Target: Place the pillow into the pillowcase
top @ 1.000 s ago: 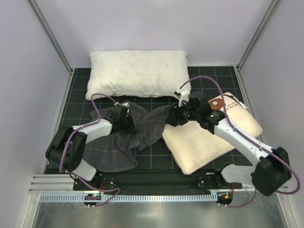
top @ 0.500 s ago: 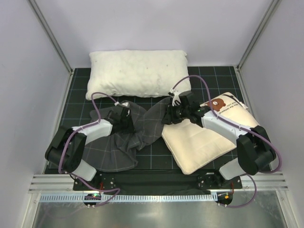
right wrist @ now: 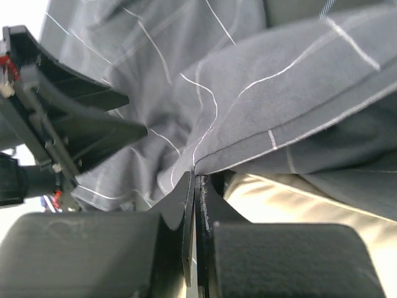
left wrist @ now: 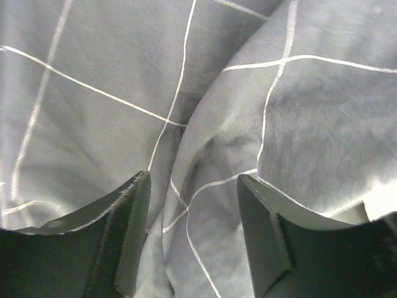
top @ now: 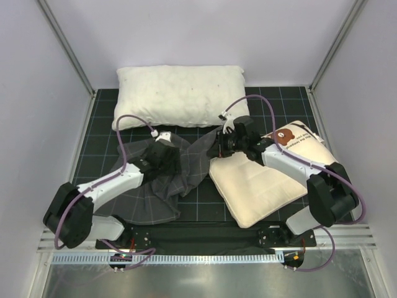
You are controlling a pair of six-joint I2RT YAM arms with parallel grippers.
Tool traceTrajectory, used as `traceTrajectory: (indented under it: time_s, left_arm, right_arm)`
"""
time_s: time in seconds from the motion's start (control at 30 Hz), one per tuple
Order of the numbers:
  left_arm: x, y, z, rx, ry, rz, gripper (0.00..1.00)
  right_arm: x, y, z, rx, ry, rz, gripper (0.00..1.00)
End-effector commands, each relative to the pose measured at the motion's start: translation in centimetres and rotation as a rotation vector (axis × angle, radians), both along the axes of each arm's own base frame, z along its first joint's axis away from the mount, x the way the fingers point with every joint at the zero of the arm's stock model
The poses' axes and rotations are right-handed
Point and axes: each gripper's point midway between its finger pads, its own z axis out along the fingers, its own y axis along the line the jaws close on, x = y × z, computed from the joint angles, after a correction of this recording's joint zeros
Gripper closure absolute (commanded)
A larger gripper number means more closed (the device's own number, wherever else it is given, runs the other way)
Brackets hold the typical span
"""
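At the near edge a ribbed metal rail [top: 186, 257] fronts the black mat [top: 99, 133], which carries a thin light grid. On the mat's right side the pillow [top: 260, 186] lies flat and askew, wholly outside the case. Its bear-face print [top: 286, 133] and a few lines of dark lettering sit at the far corner, the words too small to read. The pillowcase [top: 149, 195] lies crumpled to the left, one flap reaching across to the pillow's far-left corner. There the right gripper [right wrist: 194, 180] has its fingers pressed together on the case's hemmed edge, just above the cream cloth. The left gripper [left wrist: 192, 186] is at the middle of the case, its fingers [left wrist: 130, 230] spread apart with a raised fold between them, not clamped. Beyond, a plain white pillow [top: 180, 96] lies against the pale back wall [top: 205, 31].
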Motion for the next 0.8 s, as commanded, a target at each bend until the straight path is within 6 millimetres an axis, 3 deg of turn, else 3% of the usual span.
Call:
traceTrajectory:
  time_s: [0.0, 0.13, 0.3, 0.63, 0.77]
  left_arm:
    - [0.9, 0.6, 5.3, 0.017, -0.142, 0.052, 0.34]
    - [0.1, 0.1, 9.3, -0.035, -0.227, 0.037, 0.3]
    - [-0.6, -3.7, 13.0, -0.181, -0.308, -0.108, 0.29]
    - [-0.8, -10.3, 14.5, -0.296, -0.309, -0.335, 0.3]
    - [-1.0, -11.6, 14.8, -0.334, -0.315, -0.366, 0.3]
  right_arm:
    - [0.4, 0.7, 5.3, 0.119, -0.125, 0.004, 0.96]
    - [-0.6, 0.3, 7.4, 0.148, -0.158, 0.005, 0.96]
    - [-2.1, 0.3, 8.6, 0.161, -0.145, 0.014, 0.96]
    - [-3.4, 0.9, 10.5, 0.205, -0.154, 0.017, 0.96]
    - [-3.6, 0.7, 11.3, 0.224, -0.165, 0.005, 0.96]
